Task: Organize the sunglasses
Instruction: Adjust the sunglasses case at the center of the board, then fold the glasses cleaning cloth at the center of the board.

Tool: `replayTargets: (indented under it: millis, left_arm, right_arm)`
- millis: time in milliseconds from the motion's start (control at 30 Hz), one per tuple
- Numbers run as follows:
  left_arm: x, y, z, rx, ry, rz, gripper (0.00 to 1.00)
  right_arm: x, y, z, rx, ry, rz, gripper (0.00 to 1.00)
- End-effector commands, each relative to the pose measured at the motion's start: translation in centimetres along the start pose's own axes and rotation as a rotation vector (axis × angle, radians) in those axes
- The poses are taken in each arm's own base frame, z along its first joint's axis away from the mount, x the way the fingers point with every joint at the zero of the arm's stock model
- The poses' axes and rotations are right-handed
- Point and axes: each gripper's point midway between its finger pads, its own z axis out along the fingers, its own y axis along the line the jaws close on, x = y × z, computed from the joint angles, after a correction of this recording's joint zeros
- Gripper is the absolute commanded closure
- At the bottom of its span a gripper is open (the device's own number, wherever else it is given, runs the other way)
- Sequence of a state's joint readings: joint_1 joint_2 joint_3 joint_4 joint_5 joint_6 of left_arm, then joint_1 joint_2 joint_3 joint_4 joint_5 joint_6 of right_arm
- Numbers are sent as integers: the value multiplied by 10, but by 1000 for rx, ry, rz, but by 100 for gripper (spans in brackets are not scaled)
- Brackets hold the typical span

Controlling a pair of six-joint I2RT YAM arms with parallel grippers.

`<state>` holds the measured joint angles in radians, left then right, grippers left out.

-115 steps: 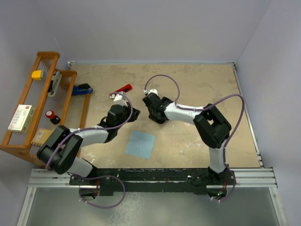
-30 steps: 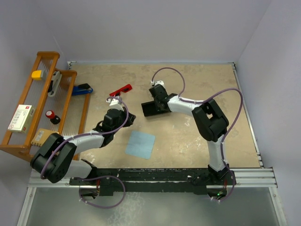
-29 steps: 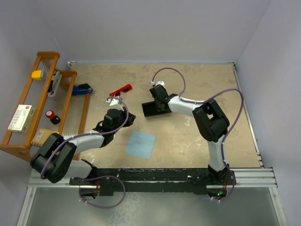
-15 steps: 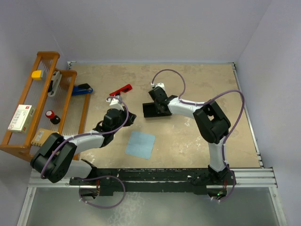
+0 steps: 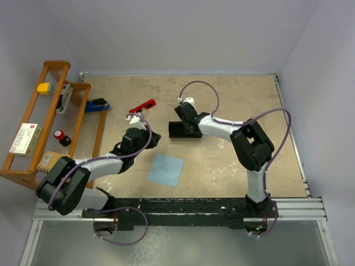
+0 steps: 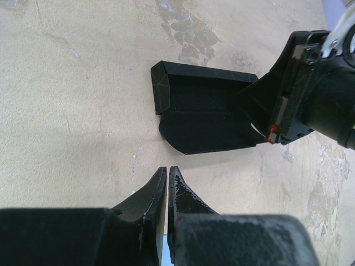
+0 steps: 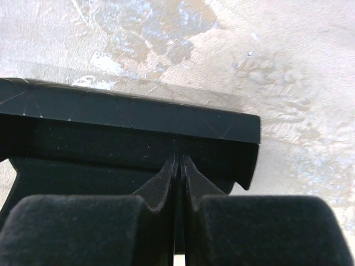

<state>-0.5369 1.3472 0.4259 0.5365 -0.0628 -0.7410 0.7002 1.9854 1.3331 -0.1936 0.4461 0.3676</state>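
jaws of the right gripper (image 7: 178, 160) are pressed together, tips inside the black case (image 6: 199, 116), which now lies unfolded on the worktop (image 5: 222, 100). left gripper (image 6: 167, 172), closed and empty, has backed off. sunglasses (image 5: 143, 105) wait left of the case, unpacked.

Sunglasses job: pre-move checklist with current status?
1. Black case open: ok, interior exposed.
2. Sunglasses reachable: ok, they lie on the table outside the case with nothing touching them.
3. Left gripper ready to grasp: not ok, it is shut and empty.
4. Right gripper securing the case: cannot tell. It is shut, with its tips against the case's inside.
5. Blue cloth out of the way: ok, it lies flat, apart from case and sunglasses.
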Motion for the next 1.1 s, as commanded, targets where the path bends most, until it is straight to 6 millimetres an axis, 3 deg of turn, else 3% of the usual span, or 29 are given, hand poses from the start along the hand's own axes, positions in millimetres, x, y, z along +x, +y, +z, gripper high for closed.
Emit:
replayTargets:
  millis: [0, 200, 367, 667, 900, 1067]
  left_arm:
    - [-12, -10, 0, 41, -35, -6, 96]
    - [-14, -11, -1, 33, -27, 15, 91]
    - [-17, -8, -6, 12, -32, 22, 80]
    - [3, 29, -15, -149, 25, 31, 83]
    - [14, 29, -27, -123, 41, 33, 85]
    - [25, 32, -33, -121, 74, 62, 84]
  right_arm:
    - [-36, -19, -28, 61, -109, 34, 91]
    - [-58, -31, -58, 54, -205, 55, 82]
    - [-55, -31, -88, -20, -238, 75, 79]
    - [3, -2, -123, -209, -204, 18, 81]
    - [57, 28, -146, -424, -140, 1, 79]
    - [75, 39, -149, -509, -128, 4, 72]
